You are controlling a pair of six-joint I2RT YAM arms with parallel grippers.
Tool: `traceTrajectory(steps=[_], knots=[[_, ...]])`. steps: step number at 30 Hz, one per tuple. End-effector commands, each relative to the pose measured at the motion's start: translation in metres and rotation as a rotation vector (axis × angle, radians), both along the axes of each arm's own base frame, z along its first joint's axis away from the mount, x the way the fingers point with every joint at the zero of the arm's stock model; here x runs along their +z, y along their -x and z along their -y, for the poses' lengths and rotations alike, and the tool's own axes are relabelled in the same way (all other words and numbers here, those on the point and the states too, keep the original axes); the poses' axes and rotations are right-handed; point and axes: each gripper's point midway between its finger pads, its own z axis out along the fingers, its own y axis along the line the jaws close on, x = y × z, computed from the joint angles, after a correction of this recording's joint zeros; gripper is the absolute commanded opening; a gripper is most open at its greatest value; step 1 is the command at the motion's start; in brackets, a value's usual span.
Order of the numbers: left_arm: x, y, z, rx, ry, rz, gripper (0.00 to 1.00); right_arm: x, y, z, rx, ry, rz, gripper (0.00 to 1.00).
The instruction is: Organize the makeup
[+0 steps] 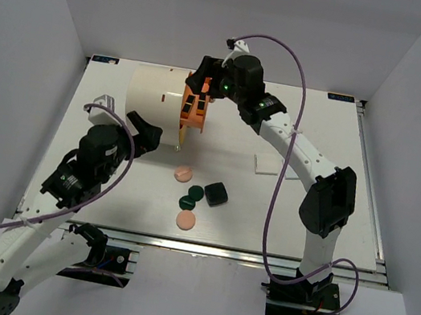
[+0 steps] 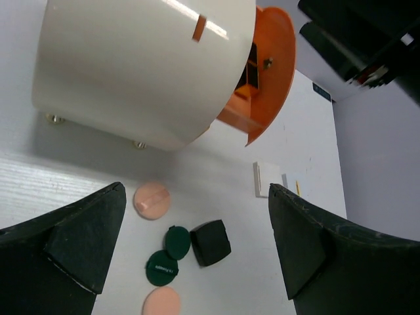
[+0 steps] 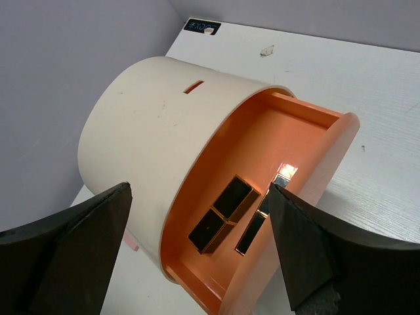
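Seen from above, a large cream plastic cylinder lies on its side at 11 o'clock on the white table. Its round orange drawer is pulled out towards 3 o'clock. The right wrist view shows black-and-gold bars of makeup lying inside the drawer. The right gripper hangs just above the drawer with its fingers spread wide and nothing between them. The rest of the makeup sits loose near the table's 6 o'clock: a round peach disc, two dark green discs that touch each other, a second peach disc nearest the arms, and a dark square compact just beside the green pair at their 3 o'clock. White square tiles lie flat at 2 o'clock from this cluster. The left gripper hovers at 10 o'clock from the cluster, also spread wide and empty.
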Motion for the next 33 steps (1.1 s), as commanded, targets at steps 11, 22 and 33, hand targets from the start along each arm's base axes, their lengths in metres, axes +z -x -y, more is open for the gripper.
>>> traceTrajectory(steps=[11,22,33], knots=[[0.093,-0.047,-0.023,0.143,-0.190,0.054,0.44,0.089,0.022,0.040,0.203,0.049,0.561,0.88],[0.048,-0.117,-0.097,0.173,-0.033,-0.176,0.41,-0.007,-0.026,0.105,-0.031,0.168,0.197,0.00],[0.018,-0.147,-0.087,0.030,0.106,-0.146,0.74,-0.062,-0.052,0.076,0.008,0.266,0.079,0.00]])
